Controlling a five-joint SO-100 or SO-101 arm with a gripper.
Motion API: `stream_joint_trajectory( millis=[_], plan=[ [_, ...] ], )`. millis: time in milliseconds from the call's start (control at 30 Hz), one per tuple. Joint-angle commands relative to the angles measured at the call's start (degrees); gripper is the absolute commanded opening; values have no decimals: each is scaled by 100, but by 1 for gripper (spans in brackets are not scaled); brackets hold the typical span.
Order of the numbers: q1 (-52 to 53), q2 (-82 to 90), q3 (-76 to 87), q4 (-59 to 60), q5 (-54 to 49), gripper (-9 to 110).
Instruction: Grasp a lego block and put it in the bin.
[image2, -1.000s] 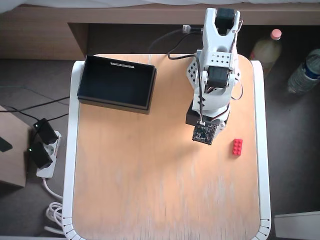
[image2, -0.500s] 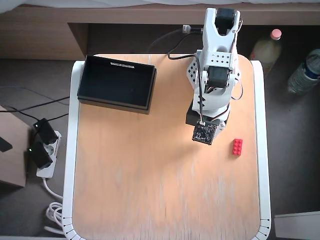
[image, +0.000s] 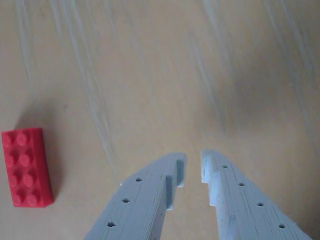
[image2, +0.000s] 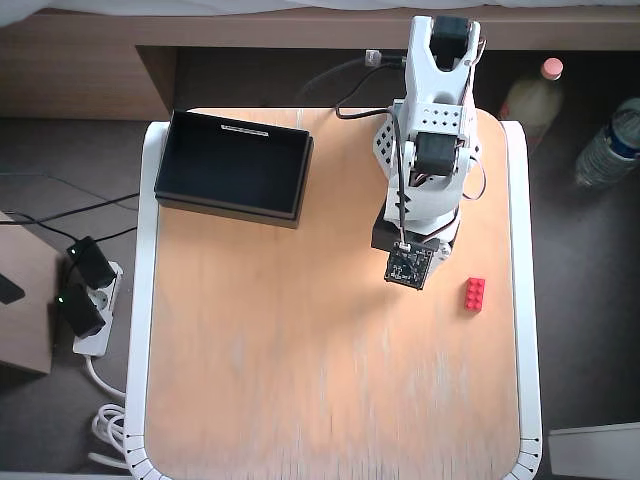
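Lego block (image: 26, 167) lies flat on the table (image: 150, 75), studs up, at the left edge of the wrist view, well to the side of the gripper (image: 192, 167). The two pale fingers are almost together, with only a narrow slit between the tips, and they hold nothing; they look down on bare wood.

In the overhead view the block (image2: 476, 294) sits close to the right border of the table (image2: 300, 400), just beside the arm (image2: 430, 150), and the bin (image2: 232, 165) stands at the far left corner, well apart from it.

I think the main danger is a wrong approach. The fingers are too closed to go around the block, so if they come down like this they would press on its top or push it sideways. Also the gripper is not over the block, so it must first move across and open. A push toward the right could send the block off the table, because the border there is near and has only a low white rim (image2: 521, 300).

The middle of the table is free, so the way from the block to the bin seems open. The bin walls are low, but the carried block must pass over the near wall.
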Motion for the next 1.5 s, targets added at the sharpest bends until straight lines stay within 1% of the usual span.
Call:
stream_joint_trajectory(
  millis=[0,700,1133,1267,1467],
  plan=[
    [-62,519,888,53,-18,0],
    [-62,510,888,53,26,0],
    [-149,483,853,35,562,0],
    [-229,325,510,35,519,0],
    [-396,-554,-466,44,211,0]
  ],
)
